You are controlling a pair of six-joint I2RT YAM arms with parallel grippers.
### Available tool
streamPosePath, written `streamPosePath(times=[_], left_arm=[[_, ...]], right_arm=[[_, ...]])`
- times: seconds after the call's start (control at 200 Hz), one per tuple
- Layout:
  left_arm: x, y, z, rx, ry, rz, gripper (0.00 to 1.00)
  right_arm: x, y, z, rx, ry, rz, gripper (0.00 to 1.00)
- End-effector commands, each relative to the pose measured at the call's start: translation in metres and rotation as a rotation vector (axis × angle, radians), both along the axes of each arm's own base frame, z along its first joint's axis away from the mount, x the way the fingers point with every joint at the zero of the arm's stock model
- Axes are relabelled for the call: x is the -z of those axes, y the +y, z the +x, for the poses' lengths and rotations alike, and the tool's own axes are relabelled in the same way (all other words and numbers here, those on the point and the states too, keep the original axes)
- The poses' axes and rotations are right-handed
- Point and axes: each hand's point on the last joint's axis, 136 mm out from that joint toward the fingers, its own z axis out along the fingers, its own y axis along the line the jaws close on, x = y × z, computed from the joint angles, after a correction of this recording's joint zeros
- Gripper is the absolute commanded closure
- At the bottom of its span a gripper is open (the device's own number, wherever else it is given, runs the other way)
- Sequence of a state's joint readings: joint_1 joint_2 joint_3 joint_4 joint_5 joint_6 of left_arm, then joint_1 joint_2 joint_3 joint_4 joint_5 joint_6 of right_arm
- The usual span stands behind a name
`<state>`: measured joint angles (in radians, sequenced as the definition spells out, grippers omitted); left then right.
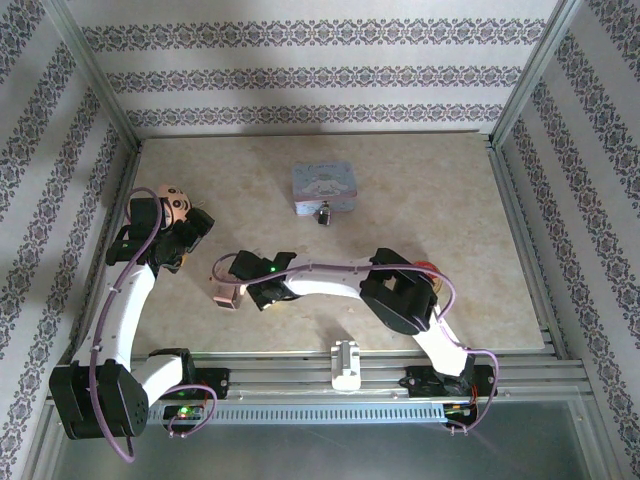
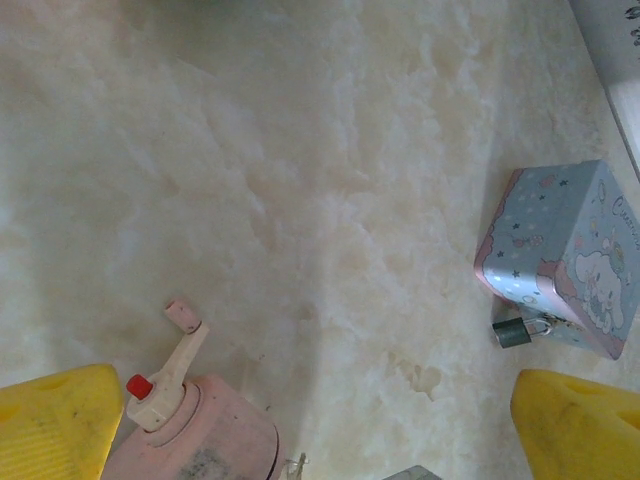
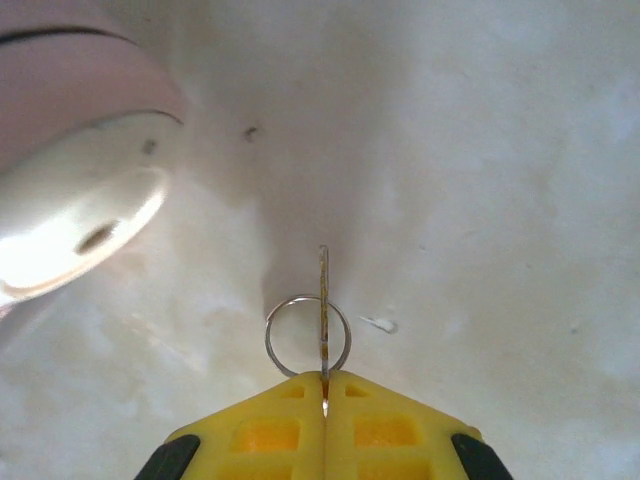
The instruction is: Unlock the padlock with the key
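Key [image 3: 323, 300], thin, stiff, light and slippery, is pinched by its head in the closed right gripper [image 3: 325, 385]; left gripper [image 2: 318, 415] is spread wide, empty.

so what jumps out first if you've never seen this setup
The pale-blue cartoon tin sits at the far middle of the table, with the small padlock at its near side. Nearer the front edge, the key is pinched edge-on between the shut yellow right fingers.
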<state>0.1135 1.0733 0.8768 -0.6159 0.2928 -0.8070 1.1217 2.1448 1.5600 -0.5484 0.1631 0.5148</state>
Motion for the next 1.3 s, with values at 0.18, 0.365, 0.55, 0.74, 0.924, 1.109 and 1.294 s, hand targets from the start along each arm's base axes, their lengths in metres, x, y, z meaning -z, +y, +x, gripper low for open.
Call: streamPosePath(times=[0.18,0.365,0.55,0.74,0.924,1.109,1.294], left_arm=[[-0.015,-0.005,0.007,0.050,-0.076,-0.018,0.01],[-0.024,-0.017,0.011,0.122,-0.119,-0.049,0.07],[-0.035,-0.035,0.012,0.217,-0.188,-0.107,0.17],[-0.053,-0.061,0.012,0.336,-0.296,-0.196,0.29],[-0.073,-0.094,0.007,0.489,-0.413,-0.274,0.38],[-0.091,-0.132,-0.006,0.676,-0.504,-0.288,0.42],[-0.091,-0.175,-0.020,0.876,-0.520,-0.258,0.45]], right_arm=[[-0.006,-0.015,0.001,0.008,0.043,0.070,1.00],[-0.022,-0.015,0.001,-0.025,0.030,0.190,1.00],[-0.059,-0.011,0.002,-0.060,-0.009,0.431,1.00],[-0.097,-0.018,0.005,-0.095,-0.068,0.589,1.00],[-0.131,-0.027,0.006,-0.122,-0.086,0.746,1.00],[-0.165,-0.037,0.006,-0.157,-0.058,0.910,1.00],[-0.184,-0.043,0.002,-0.169,-0.049,0.964,1.00]])
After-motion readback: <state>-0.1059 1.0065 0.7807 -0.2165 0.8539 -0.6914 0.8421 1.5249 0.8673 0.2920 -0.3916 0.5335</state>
